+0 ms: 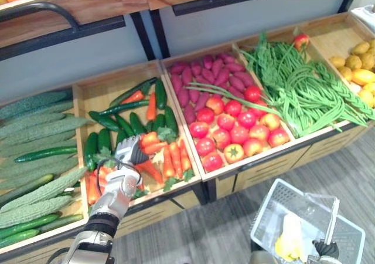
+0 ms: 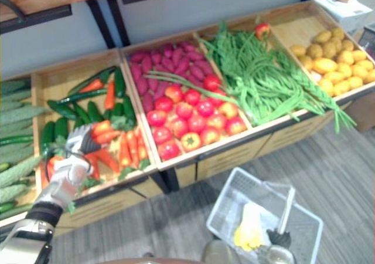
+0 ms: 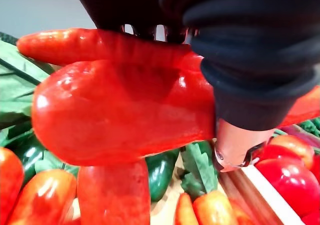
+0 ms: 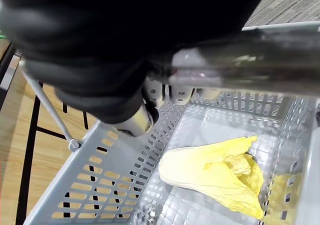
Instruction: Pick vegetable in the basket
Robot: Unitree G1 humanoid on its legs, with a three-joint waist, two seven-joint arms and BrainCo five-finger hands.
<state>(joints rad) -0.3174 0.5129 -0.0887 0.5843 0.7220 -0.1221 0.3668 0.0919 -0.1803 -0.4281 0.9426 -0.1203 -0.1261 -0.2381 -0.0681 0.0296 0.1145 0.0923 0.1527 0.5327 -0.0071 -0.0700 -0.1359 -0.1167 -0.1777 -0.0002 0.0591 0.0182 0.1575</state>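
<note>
Left wrist view — red vegetable (image 3: 125, 110) against robot hand (image 3: 245, 75)

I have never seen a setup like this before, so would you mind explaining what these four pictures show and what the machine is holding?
This is a humanoid robot with two fingered hands, standing at a produce stall. The two wide pictures come from a stereo camera on its head, looking down. The two close ones come from cameras on its wrists. Wooden crates hold carrots, cucumbers, tomatoes and green beans. The left hand reaches in among the carrots. Its wrist view shows its fingers curled round an orange-red vegetable, probably a carrot. The right hand grips the handle of a grey plastic basket, held in front of the stall, with a yellow leafy vegetable already inside.
</note>
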